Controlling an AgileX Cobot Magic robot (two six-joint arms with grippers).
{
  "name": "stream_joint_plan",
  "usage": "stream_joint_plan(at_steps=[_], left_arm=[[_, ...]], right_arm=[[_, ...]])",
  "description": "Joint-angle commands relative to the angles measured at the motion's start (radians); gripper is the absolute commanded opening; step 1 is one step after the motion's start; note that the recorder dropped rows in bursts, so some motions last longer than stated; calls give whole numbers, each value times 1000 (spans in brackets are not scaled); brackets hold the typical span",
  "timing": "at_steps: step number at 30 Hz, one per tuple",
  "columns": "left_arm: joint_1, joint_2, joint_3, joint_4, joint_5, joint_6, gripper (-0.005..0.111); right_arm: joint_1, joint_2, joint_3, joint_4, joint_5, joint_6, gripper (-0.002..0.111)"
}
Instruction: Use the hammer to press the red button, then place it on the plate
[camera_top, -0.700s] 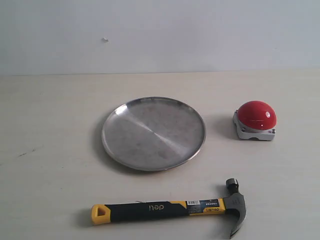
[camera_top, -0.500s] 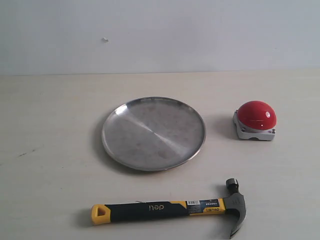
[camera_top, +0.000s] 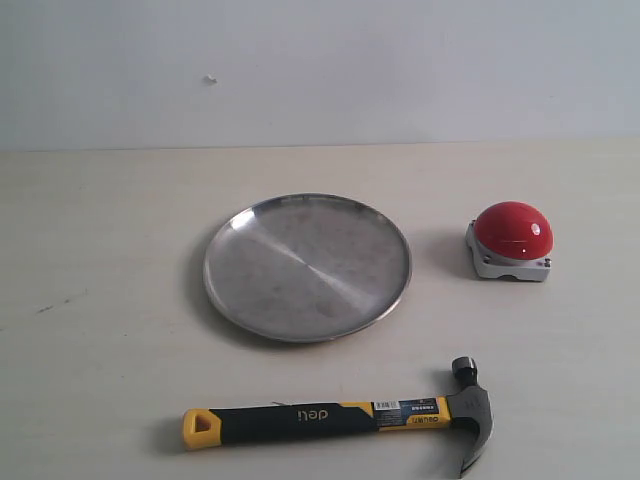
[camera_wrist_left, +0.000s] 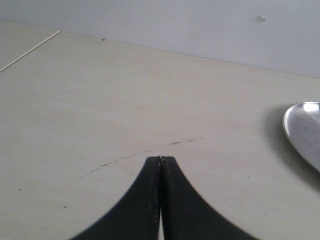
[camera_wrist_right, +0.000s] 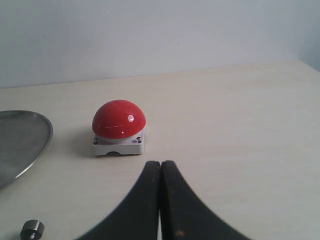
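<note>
Hammer (camera_top: 340, 418) lies untouched on the desk (camera_top: 100, 350), near side of the plate (camera_top: 208, 270); red button (camera_top: 512, 229) beside the plate. Left fingers (camera_wrist_left: 142, 200), right fingers (camera_wrist_right: 142, 200) pinched together, empty. Pickup not begun; I'd open the right pair over the hammer.

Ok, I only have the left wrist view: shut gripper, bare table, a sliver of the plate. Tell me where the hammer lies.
Observer: The hammer lies flat on the table, on the camera's side of the plate in the exterior view, apart from it.
Operator: Give me its heading.
Observer: Its steel head points toward the right of that view, and the yellow handle end toward the left.
Operator: Now locate the red button.
Observer: The red button sits to the right of the plate, clear of its rim.
</note>
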Motion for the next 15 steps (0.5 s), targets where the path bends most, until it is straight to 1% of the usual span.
stream_joint_plan(at_steps=[1,3,5,9,11,13,15], left_arm=[[5,-6,-2,-7,-2,7,0],[5,-6,-2,7,-4,19,0],[5,-6,-2,77,-51,59,0],[5,-6,-2,84,-360,53,0],[5,-6,-2,84,-417,53,0],[5,-6,-2,84,-433,51,0],[5,-6,-2,77,-463,-24,0]], right_arm=[[-5,-6,5,0,-16,-3,0],[-5,-6,5,0,-16,-3,0],[-5,-6,5,0,-16,-3,0],[-5,-6,5,0,-16,-3,0],[-5,-6,5,0,-16,-3,0],[-5,-6,5,0,-16,-3,0],[-5,-6,5,0,-16,-3,0]])
